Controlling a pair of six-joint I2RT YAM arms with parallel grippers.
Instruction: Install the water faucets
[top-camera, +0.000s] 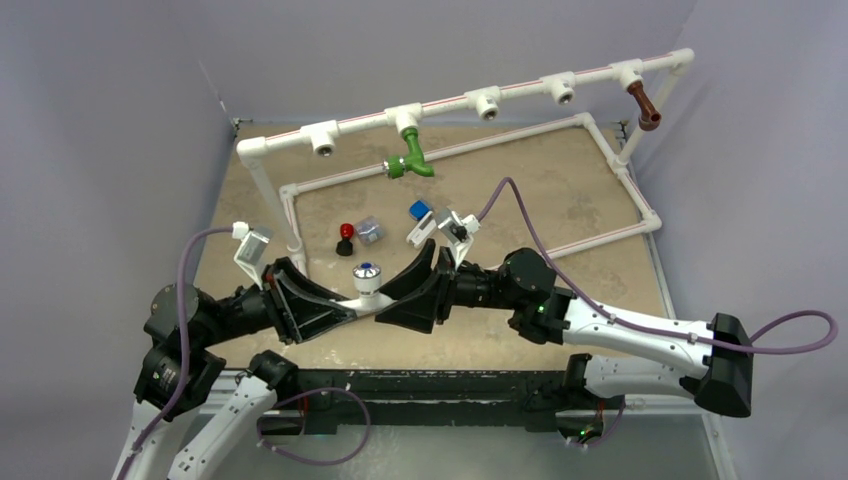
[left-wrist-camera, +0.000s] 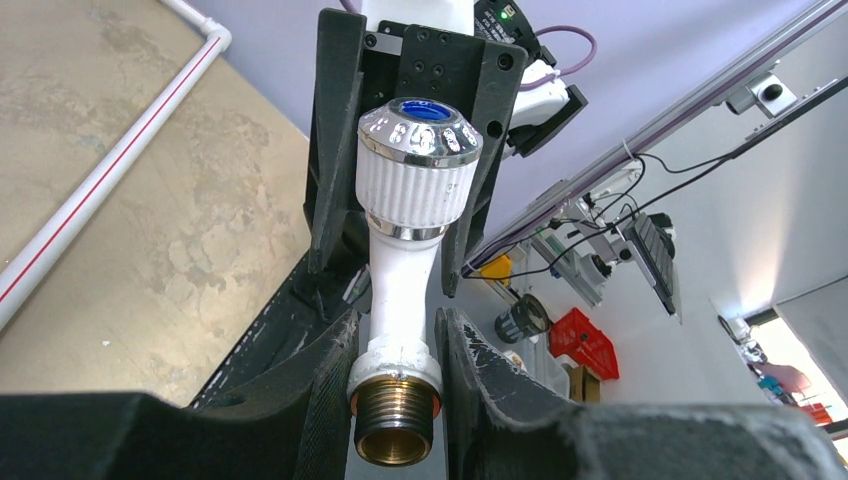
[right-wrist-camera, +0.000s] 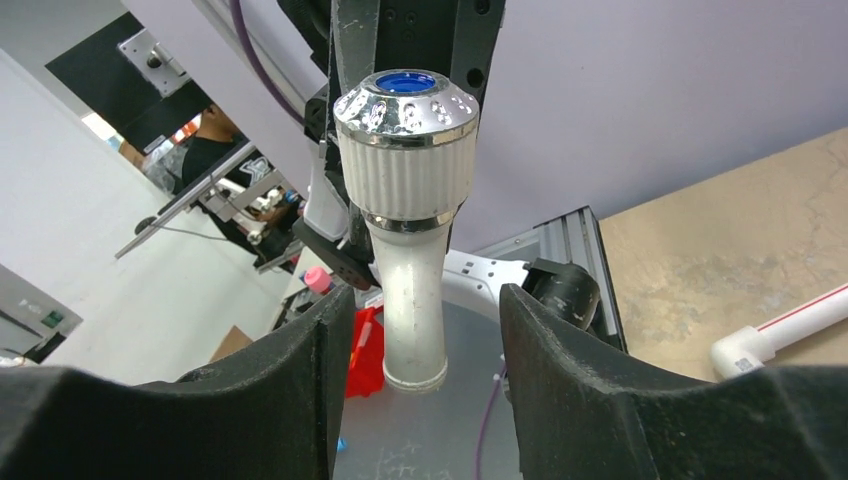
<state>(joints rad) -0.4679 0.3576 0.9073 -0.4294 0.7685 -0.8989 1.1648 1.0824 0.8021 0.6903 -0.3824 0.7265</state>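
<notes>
Top view: the white faucet (top-camera: 366, 278) is held knob-up over the desk's (top-camera: 560, 210) near edge between both arms. The green faucet (top-camera: 410, 160) and brown faucet (top-camera: 645, 108) hang from the pipe frame (top-camera: 480, 100) along the far edge.
Left wrist: the left jaws clamp its collar above the brass thread (left-wrist-camera: 392, 430).
Right wrist: the right jaws flank its spout, partly open, with gaps on both sides.

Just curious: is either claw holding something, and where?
Left gripper clamps the silvery-knobbed white plastic faucet by its collar above the brass thread; right gripper, open, only flanks it.
</notes>
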